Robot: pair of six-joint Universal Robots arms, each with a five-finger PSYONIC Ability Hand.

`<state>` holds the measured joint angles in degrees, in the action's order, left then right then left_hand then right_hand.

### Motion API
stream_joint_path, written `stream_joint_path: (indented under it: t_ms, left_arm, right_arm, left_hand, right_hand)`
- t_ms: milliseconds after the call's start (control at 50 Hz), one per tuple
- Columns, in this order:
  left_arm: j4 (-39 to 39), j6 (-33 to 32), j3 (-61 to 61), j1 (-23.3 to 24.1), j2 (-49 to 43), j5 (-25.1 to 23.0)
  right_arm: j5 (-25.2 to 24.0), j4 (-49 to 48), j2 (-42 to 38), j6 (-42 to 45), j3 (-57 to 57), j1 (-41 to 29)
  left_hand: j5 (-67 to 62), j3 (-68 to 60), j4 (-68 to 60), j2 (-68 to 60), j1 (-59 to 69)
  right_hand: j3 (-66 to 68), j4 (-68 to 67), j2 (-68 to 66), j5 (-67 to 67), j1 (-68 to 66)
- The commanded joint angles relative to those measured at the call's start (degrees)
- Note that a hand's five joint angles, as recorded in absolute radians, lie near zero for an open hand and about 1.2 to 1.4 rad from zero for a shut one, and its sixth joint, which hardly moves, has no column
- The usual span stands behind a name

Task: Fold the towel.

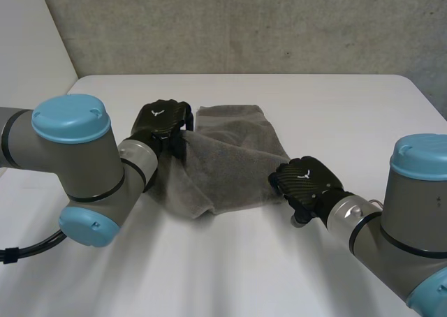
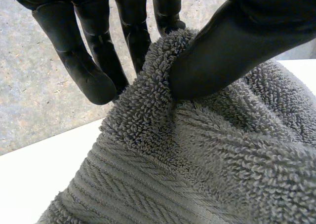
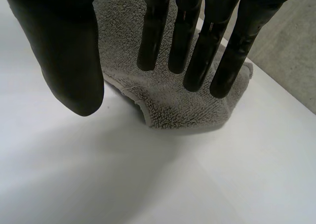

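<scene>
White table [image 1: 363, 121] is carrying a grey towel [image 1: 230, 156], rumpled at its middle.
Left hand [image 1: 162, 123] is pinching the towel's raised edge between thumb and fingers; right hand [image 1: 307, 183] is hanging over the towel's opposite corner, fingers straight, spread from the thumb, gripping nothing.

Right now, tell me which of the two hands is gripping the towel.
The left hand: its thumb and fingers pinch the grey towel at its edge. The right hand has straight fingers above the towel's other end, gripping nothing.
</scene>
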<state>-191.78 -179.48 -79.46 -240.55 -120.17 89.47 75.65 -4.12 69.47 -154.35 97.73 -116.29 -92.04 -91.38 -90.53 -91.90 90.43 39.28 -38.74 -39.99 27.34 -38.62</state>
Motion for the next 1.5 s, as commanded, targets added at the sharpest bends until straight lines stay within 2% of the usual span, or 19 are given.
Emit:
stream_joint_path:
  t_ms: [20, 220, 880, 940, 980, 1040, 1060, 1160, 1260, 1320, 1360, 1380, 1460, 1500]
  left_arm:
    - [0.00, 0.01, -0.08, 0.26, -0.07, 0.00]
    - [0.00, 0.01, -0.08, 0.34, 0.02, -0.08]
    - [0.00, 0.01, -0.17, 0.43, -0.59, -0.08]
    - [0.00, -0.08, -0.17, 0.43, -0.77, -0.08]
    - [0.00, -0.08, -0.08, 0.43, -0.86, -0.08]
    - [-0.09, -0.08, -0.08, 0.43, -0.86, -0.08]
    - [-0.09, -0.08, -0.08, 0.43, -0.86, -0.08]
    - [0.00, 0.10, 0.01, 0.34, -0.25, -0.08]
    - [0.61, 0.10, 0.62, 0.26, 0.11, -0.87]
    - [0.79, 0.54, 1.32, 0.08, 2.11, -2.27]
    - [1.05, 0.89, 1.33, -0.09, 4.57, -3.24]
    - [1.58, 1.67, 1.15, -0.18, 6.94, -3.94]
    - [2.99, 4.93, 1.33, -0.45, 11.09, -4.65]
    - [3.69, 7.22, 1.41, -0.89, 13.12, -4.83]
  right_arm:
    - [-0.06, -2.38, -2.06, -2.97, -0.79, 0.19]
    - [0.20, -4.57, -8.03, -3.59, -3.51, 0.36]
    - [0.82, -7.04, -18.41, -3.32, -13.89, -0.43]
    - [0.99, -7.04, -18.59, -3.50, -14.41, -0.34]
    - [1.69, -7.22, -18.59, -3.59, -15.03, -0.34]
    - [2.05, -7.31, -18.59, -3.59, -15.56, -0.43]
    - [2.48, -7.57, -18.59, -3.59, -15.99, -0.43]
    - [4.25, -8.18, -18.06, -4.20, -17.75, -0.51]
    - [4.51, -8.18, -16.12, -7.10, -19.42, -0.69]
    - [4.16, -8.18, -11.73, -9.91, -20.39, -0.43]
    - [3.64, -7.75, -4.56, -12.01, -21.70, -0.25]
    - [3.63, -7.74, -4.52, -12.02, -21.71, -0.25]
    - [2.23, -6.52, 6.52, -14.22, -23.81, 0.54]
    - [2.05, -5.12, 9.25, -14.48, -24.95, 0.89]
  left_hand:
    - [22.04, 11.38, 10.53, 11.90, -10.43]
    - [22.04, 11.38, 10.53, 11.90, -10.43]
    - [22.04, 11.38, 10.53, 11.90, -10.43]
    - [22.04, 11.38, 10.53, 11.90, -10.43]
    - [22.04, 11.38, 10.53, 11.90, -10.43]
    - [22.04, 11.38, 10.53, 11.90, -10.43]
    - [22.04, 11.38, 10.53, 11.90, -10.43]
    - [22.04, 11.38, 10.53, 11.90, -10.43]
    - [22.04, 11.38, 10.53, 11.90, -10.43]
    - [22.04, 11.38, 10.53, 11.90, -10.43]
    - [22.04, 11.38, 10.53, 11.90, -10.43]
    - [22.04, 11.38, 10.53, 11.90, -10.43]
    - [22.04, 11.38, 10.53, 11.90, -10.43]
    - [22.04, 11.38, 10.53, 11.90, -10.43]
  right_hand:
    - [-1.61, 1.07, 2.32, 0.33, 0.95]
    - [-0.77, 0.23, 1.48, 1.17, 0.11]
    - [3.10, -3.64, -2.39, 5.04, -3.76]
    - [8.49, -9.03, -7.78, 10.42, -9.14]
    - [22.37, -22.91, -21.66, 24.31, -23.03]
    - [29.18, -29.72, -28.47, 31.11, -29.83]
    - [39.50, -40.04, -38.79, 41.43, -40.16]
    - [40.72, -41.26, -40.01, 42.66, -41.38]
    - [40.72, -41.26, -40.01, 42.66, -41.38]
    - [40.72, -41.26, -40.01, 42.66, -41.38]
    - [40.72, -41.26, -40.01, 42.66, -41.38]
    - [40.72, -41.26, -40.01, 42.66, -41.38]
    - [40.72, -41.26, -40.01, 42.66, -41.38]
    - [40.72, -41.26, -40.01, 42.66, -41.38]
